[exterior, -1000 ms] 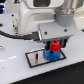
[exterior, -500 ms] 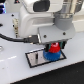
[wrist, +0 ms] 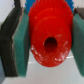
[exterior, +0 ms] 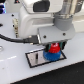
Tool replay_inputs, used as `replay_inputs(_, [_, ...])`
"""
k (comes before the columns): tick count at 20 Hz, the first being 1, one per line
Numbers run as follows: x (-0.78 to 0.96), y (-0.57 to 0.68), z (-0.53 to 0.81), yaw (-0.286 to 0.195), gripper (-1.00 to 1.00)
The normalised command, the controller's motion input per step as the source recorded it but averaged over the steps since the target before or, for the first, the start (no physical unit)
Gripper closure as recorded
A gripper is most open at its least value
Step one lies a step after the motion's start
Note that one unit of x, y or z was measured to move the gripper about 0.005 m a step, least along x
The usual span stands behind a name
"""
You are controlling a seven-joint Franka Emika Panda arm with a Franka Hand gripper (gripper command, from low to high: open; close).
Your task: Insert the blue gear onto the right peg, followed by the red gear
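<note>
Since a second ago your gripper (exterior: 53,46) has sunk slightly, pinching the red gear (wrist: 48,35) directly above the blue gear (exterior: 51,54), near the tabletop's (exterior: 15,70) middle. Keep the bore centred; descend straight.

Your gripper (exterior: 53,48) and its red gear (exterior: 54,48) crowded the space above the blue gear (exterior: 51,55). The white plate's left part in the exterior view lay unobstructed.

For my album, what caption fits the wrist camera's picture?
Close-up from the wrist: the gripper clamps the red gear between green pads.
</note>
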Motion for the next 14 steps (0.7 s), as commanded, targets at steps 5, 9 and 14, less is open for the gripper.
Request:
replay_inputs(5, [0.2,-0.01,-0.08,0.0,1.0])
replay_inputs(9, [0.24,-0.07,-0.18,0.0,1.0])
replay_inputs(14, [0.06,-0.08,-0.31,0.0,-1.0])
